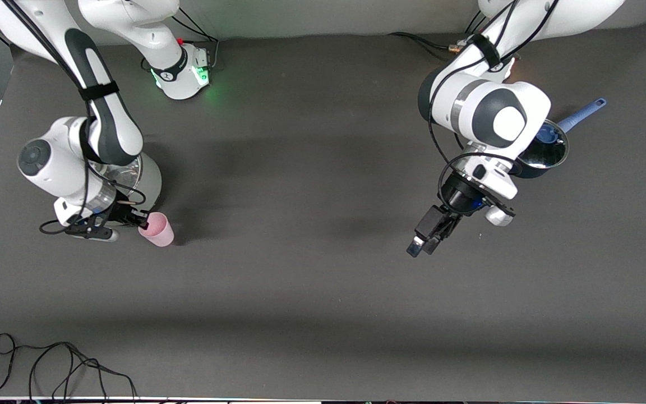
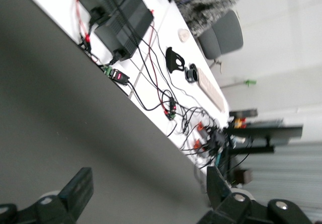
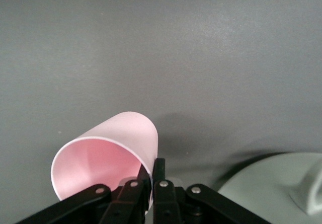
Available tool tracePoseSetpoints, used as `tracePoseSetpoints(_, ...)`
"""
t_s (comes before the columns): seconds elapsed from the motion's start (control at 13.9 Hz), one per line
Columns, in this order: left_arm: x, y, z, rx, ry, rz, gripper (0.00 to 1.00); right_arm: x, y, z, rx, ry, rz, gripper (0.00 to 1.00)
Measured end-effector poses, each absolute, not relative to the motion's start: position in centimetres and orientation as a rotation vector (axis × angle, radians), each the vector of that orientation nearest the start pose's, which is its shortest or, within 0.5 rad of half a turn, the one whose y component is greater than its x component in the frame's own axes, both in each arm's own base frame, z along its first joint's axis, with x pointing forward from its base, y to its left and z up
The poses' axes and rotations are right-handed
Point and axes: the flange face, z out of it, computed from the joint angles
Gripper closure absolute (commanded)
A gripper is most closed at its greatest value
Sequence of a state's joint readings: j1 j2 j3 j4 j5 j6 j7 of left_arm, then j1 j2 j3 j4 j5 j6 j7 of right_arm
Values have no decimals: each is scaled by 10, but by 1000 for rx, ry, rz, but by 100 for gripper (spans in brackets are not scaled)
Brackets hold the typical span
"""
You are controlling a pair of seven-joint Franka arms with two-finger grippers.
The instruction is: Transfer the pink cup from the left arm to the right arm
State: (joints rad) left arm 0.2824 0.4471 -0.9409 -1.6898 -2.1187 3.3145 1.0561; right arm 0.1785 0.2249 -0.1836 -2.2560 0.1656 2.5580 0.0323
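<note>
The pink cup (image 1: 157, 229) is pinched by its rim in the right gripper (image 1: 139, 222), over the bench (image 1: 312, 292) at the right arm's end. Its long axis stands near upright. In the right wrist view the cup (image 3: 108, 158) opens toward the camera, base pointing away toward the dark bench surface, and the jaws are pressed together on the rim wall, one finger inside and one outside. A pale-green pot (image 1: 149, 179) stands just beside the right gripper, partly hidden by the arm. The left gripper (image 1: 425, 238) hangs over bare bench toward the left arm's end, jaws spread wide and holding nothing. A dark saucepan (image 1: 547, 152) with a blue handle sits under the left arm. No readable writing shows on the cup.
</note>
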Motion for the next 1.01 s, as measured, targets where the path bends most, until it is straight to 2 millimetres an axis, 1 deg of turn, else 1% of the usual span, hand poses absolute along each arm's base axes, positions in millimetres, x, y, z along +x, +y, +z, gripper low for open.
tracePoseSetpoints(0.14, 588, -248, 422, 1804, 928, 523, 0, 548, -5, 262, -3074, 261, -116, 100)
tracePoseSetpoints(0.22, 596, -247, 422, 1702, 990, 439, 0, 548, -5, 260, -3066, 275, -110, 100)
tracePoseSetpoints(0.29, 602, -245, 423, 1636, 1024, 384, 0, 547, -5, 258, -3051, 290, -104, 100)
tracePoseSetpoints(0.43, 605, -248, 427, 1579, 1038, 334, 0, 546, -3, 250, -3017, 304, -86, 100)
tracePoseSetpoints(0.65, 602, -260, 428, 1555, 1000, 290, 0, 548, -3, 242, -2996, 296, -77, 100)
tracePoseSetpoints(0.72, 602, -262, 426, 1563, 987, 289, 0, 550, -3, 243, -2993, 301, -80, 70)
tracePoseSetpoints(0.79, 603, -262, 427, 1564, 968, 290, 0, 552, -3, 244, -2983, 315, -86, 11)
tracePoseSetpoints(0.86, 605, -263, 429, 1560, 943, 288, 0, 553, -3, 245, -2970, 331, -93, 0)
tracePoseSetpoints(1.01, 612, -260, 430, 1544, 904, 282, 0, 558, 4, 254, -2951, 336, -114, 0)
